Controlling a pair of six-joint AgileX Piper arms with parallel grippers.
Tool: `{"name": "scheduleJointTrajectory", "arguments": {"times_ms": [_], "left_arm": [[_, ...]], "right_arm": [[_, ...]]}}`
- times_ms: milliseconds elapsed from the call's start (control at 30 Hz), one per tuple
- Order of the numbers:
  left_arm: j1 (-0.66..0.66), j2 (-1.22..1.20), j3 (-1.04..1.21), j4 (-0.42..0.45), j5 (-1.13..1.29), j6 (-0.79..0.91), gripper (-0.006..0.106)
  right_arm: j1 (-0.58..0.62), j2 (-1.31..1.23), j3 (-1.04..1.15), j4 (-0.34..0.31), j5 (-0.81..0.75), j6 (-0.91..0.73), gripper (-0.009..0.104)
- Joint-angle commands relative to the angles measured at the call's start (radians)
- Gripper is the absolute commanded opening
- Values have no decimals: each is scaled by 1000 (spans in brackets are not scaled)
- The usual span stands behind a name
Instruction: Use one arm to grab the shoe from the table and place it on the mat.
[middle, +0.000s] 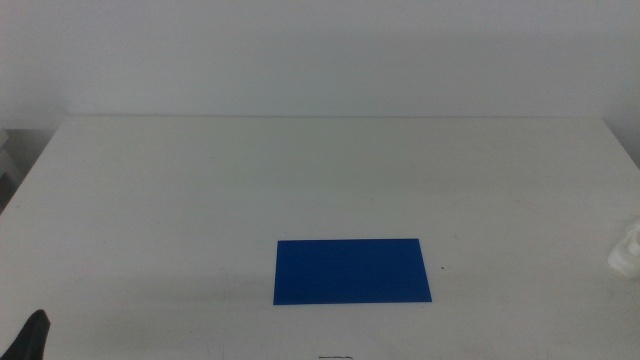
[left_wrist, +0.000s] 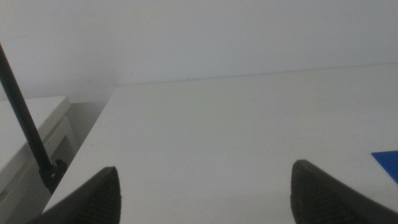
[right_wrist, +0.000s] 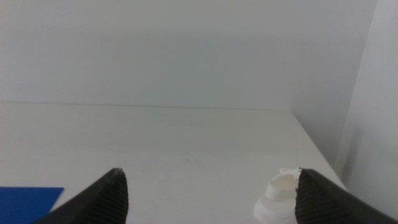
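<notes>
Nearest, left tool (middle: 30, 335) at seven o'clock on the desk (middle: 320, 170), jaws spread wide and empty, right tool (right_wrist: 211, 199) likewise wide apart and empty, blue mat (middle: 352, 270) near centre, shoe (middle: 626, 250) at the three o'clock edge, off the mat.

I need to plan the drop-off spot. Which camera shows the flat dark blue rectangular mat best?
The middle view: the flat dark blue rectangular mat lies whole on the plain white table. The left wrist view catches only a corner at the picture's edge; the right wrist view shows one end, cut off.
</notes>
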Motion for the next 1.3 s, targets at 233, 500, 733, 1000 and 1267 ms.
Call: {"name": "scheduleJointTrajectory", "arguments": {"times_ms": [233, 500, 733, 1000, 1267], "left_arm": [[-4, -19, -3, -9, -83, -15, 94], [-4, -19, -3, -9, -83, -15, 94], [-4, -19, -3, -9, -83, -15, 94], [-4, -19, -3, -9, -83, -15, 94], [-4, -19, -3, -9, -83, -15, 94]], "right_arm": [[-8, 148, -160, 67, 49, 130, 94], [-8, 584, -527, 74, 375, 201, 94], [-8, 951, -914, 62, 761, 285, 94], [-8, 1213, -1113, 40, 813, 285, 94], [-8, 1321, -1114, 63, 747, 293, 94]]}}
